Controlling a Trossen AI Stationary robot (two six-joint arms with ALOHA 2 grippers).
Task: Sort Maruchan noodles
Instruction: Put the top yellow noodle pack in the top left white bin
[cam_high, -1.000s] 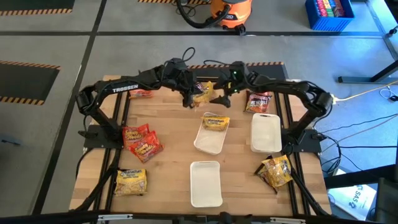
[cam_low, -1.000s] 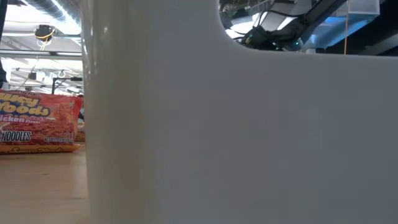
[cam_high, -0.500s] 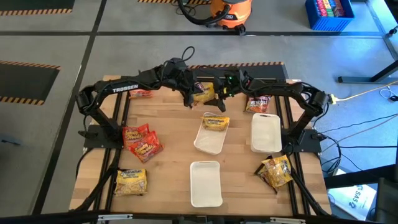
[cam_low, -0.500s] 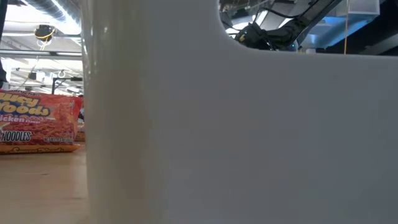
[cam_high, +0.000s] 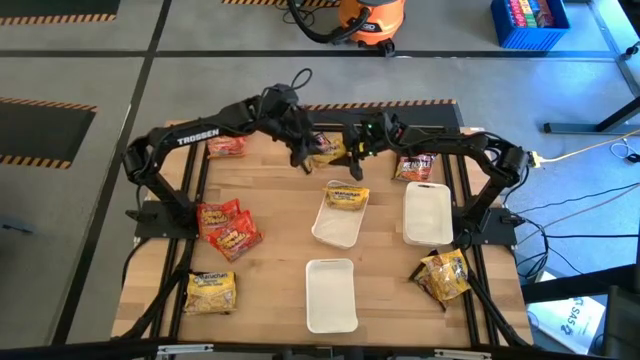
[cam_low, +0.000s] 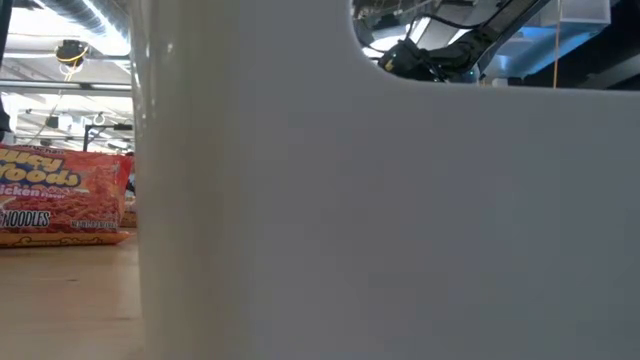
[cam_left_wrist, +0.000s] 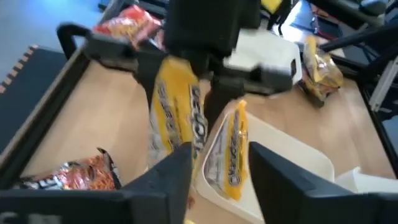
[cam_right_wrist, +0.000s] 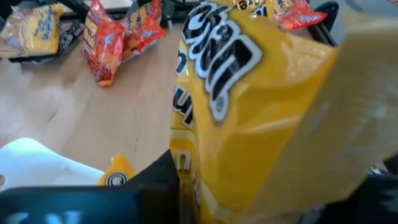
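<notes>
Handover, high view: left end effector (cam_high: 300, 152) and right end effector (cam_high: 352, 150) meet at a yellow packet (cam_high: 326, 150) above the table's (cam_high: 275, 250) far edge. Left wrist view: left fingers apart, releasing. Right wrist view: right fingers clamp it.

You have two dark, near-black arms built from slim jointed links. The left arm (cam_high: 200, 140) carries white TROSSEN lettering along its upper link. The right arm (cam_high: 470, 148) is the same matte black, with a small green light glowing near its wrist. A black cable loops above the left arm's wrist. In the left wrist view, your left gripper (cam_left_wrist: 214, 163) has two flat, dark, angular fingers. The right gripper (cam_left_wrist: 205, 68) shows there as a black block with a crossbar.
</notes>
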